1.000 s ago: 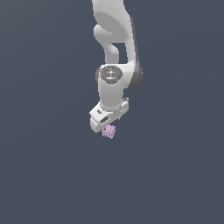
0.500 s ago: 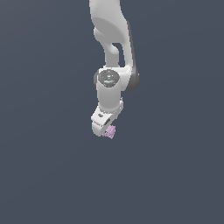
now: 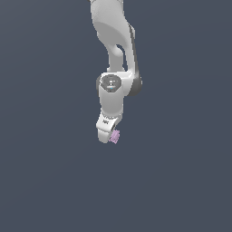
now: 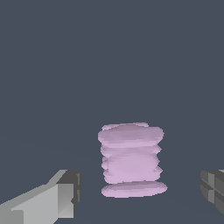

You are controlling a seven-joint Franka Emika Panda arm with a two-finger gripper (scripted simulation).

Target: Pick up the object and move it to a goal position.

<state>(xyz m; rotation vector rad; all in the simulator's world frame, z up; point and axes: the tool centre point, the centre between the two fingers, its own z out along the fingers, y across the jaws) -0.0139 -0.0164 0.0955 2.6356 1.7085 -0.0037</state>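
A flat dark slate-grey ground point(image 3: 41, 181) fills both views from edge to edge, with no wall, rim or border visible anywhere, so there is open room on every side of the arm. One white arm point(image 3: 113, 41) comes down from the top edge of the exterior view, bends at a grey-capped joint, and ends in one gripper point(image 3: 108, 135) just below the middle of the picture. One object point(image 3: 115, 136), pale lilac and ribbed, shows at the gripper's tip, on the exterior view's right side of it.

In the wrist view the object point(image 4: 131, 159) stands like a short stack of ridged discs between two fingers point(image 4: 65, 194), one pale grey with a dark pad, the other only a dark corner at the picture's edge. A clear gap of grey ground shows between each finger and the object, so the claw stands released, spread wider than the piece and touching it on neither side
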